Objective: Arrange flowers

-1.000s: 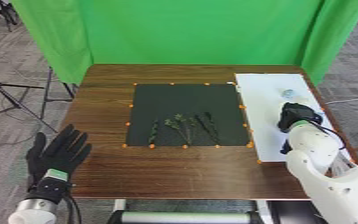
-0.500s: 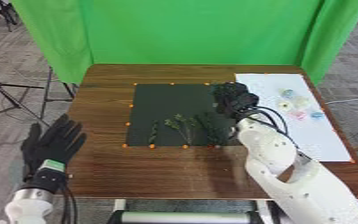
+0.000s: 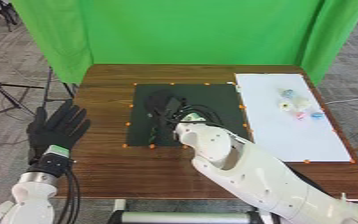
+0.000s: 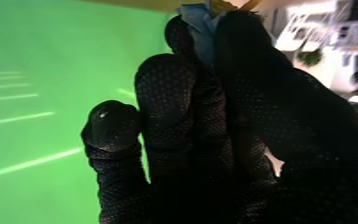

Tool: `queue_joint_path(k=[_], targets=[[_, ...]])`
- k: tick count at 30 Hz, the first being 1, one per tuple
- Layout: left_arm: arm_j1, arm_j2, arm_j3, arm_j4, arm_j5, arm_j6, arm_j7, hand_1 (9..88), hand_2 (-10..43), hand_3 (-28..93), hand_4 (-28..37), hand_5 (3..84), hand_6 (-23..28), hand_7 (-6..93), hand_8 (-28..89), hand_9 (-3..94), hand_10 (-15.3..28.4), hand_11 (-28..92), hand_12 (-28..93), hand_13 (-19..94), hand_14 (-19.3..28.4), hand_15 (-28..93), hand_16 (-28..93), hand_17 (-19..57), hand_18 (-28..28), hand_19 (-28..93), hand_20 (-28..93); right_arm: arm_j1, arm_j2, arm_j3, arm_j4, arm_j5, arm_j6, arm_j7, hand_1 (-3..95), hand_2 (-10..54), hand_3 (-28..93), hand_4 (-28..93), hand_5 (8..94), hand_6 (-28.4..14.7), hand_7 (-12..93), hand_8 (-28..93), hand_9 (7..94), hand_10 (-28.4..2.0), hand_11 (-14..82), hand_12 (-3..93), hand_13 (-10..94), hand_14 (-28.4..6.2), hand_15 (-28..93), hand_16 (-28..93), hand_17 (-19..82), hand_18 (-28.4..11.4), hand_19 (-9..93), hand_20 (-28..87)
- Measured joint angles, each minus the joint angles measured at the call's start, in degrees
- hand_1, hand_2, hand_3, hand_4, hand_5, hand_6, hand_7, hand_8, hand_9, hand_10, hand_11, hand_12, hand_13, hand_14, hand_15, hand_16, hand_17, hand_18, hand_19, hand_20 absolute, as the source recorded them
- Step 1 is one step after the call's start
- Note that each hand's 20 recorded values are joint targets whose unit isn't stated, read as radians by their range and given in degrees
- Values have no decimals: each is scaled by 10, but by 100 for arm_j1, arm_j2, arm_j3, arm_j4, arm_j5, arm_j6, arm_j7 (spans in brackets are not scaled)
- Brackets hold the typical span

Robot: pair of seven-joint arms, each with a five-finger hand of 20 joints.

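My right hand [image 3: 161,102] is over the black mat [image 3: 220,93], with the forearm crossing the mat's near right part. In the right wrist view, the thumb and a finger of that right hand [image 4: 269,95] pinch a blue flower [image 4: 195,22], with something yellow-orange beside it. A dark green stem [image 3: 153,136] lies on the mat near its front left; the arm covers the area to its right. On the white board rest several pale blooms, among them a white one [image 3: 286,106], a pink one [image 3: 300,115] and a blue one [image 3: 317,115]. My left hand [image 3: 58,126] is open, fingers straight, at the table's left edge.
Brown wooden table [image 3: 104,170] surrounds the mat. Orange dots mark the mat's border, and the white board [image 3: 309,145] lies along the right side. A green curtain [image 3: 193,35] hangs behind the far edge. Black cables loop around the right wrist.
My right hand has gone from the white board leftward across the black mat, uncovering the blooms on the board. The left hand has shifted slightly away from the front edge.
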Motion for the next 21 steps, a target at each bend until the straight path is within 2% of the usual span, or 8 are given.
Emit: queue_joint_path(k=[3,7,11,15,21], targets=[[-3,0,35,2,0,4,1,256,87,692,-283,362,74,145,-93,289,139,195,110,196,128,305,-76,-56,110,286,85,12,-205,-29,93,12,-12,67,593,-95,729,-283,703,-4,398,62,815,-85,161,472,694,-71,579,471,434,-190,931,397],[-53,0,154,37,-2,4,15,258,87,695,-283,363,75,149,-93,289,140,198,112,197,129,311,-74,-56,109,286,85,32,-387,-135,119,13,15,314,588,-95,730,-283,705,-6,394,59,818,-85,154,460,696,-76,579,468,436,-196,930,393],[-184,0,302,89,-8,27,-4,260,86,694,-283,365,76,149,-93,289,140,199,112,197,130,314,-75,-56,110,286,86,90,-500,-383,203,292,89,709,586,-95,731,-283,704,-12,371,44,813,-86,143,451,694,-77,575,467,435,-199,928,389],[-330,-9,394,121,-7,49,-69,261,86,694,-283,366,77,151,-93,291,142,201,112,198,129,315,-76,-57,110,287,86,21,-623,-383,305,570,75,767,584,-95,728,-283,687,-17,335,24,805,-90,129,435,688,-74,569,464,434,-200,926,384],[-433,-6,447,125,-7,52,-87,261,87,695,-283,363,78,151,-94,290,140,203,112,195,130,316,-76,-56,109,287,86,-115,-704,-397,412,274,69,781,567,-95,732,-283,659,-29,299,14,782,-98,111,405,675,-77,557,460,424,-205,921,377]])
